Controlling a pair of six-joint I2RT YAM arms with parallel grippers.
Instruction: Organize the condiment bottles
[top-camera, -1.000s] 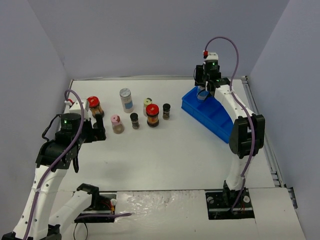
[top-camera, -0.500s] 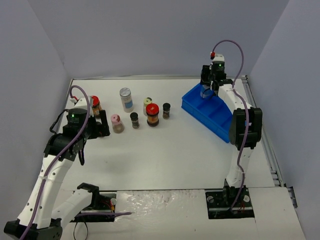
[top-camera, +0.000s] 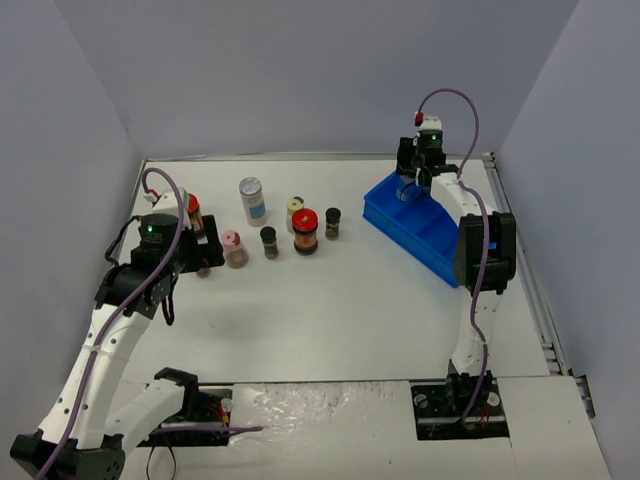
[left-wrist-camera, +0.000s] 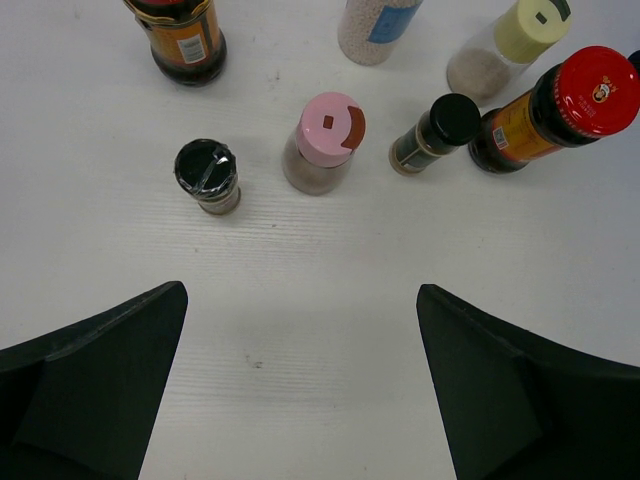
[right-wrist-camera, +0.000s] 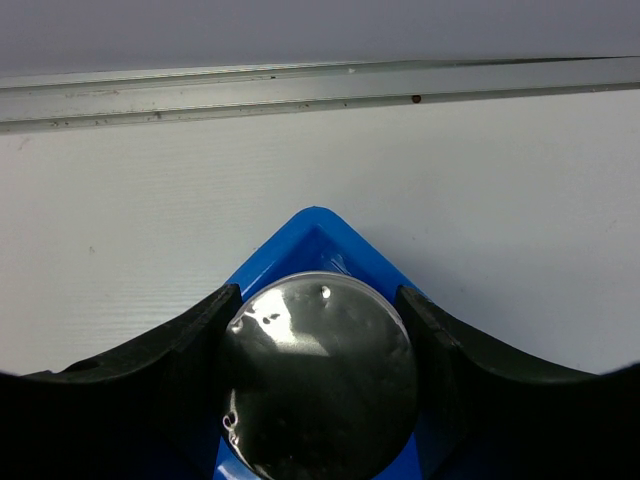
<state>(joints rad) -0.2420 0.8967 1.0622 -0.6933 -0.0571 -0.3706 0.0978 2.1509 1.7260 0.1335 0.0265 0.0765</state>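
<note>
In the left wrist view my left gripper (left-wrist-camera: 300, 400) is open and empty, above bare table just short of the jars. Ahead of it stand a tiny dark-capped jar (left-wrist-camera: 207, 175), the pink-lidded jar (left-wrist-camera: 328, 140), another tiny dark-capped jar (left-wrist-camera: 435, 130), a red-lidded jar (left-wrist-camera: 560, 105), the cream-lidded jar (left-wrist-camera: 515, 40), a grey-capped blue-labelled jar (left-wrist-camera: 375, 20) and the other red-lidded jar (left-wrist-camera: 185, 40). My right gripper (right-wrist-camera: 315, 300) is shut on the second grey-capped jar (right-wrist-camera: 320, 375), holding it over the far corner of the blue tray (right-wrist-camera: 315, 235).
The blue divided tray (top-camera: 430, 235) lies at the right back of the table, at an angle. A metal rail (right-wrist-camera: 320, 85) runs along the table's far edge behind it. Grey walls close in the left, back and right sides.
My left gripper has moved right and forward, closer to the pink-lidded jar. My right gripper has shifted slightly over the tray's far corner, still holding the grey-capped jar.
</note>
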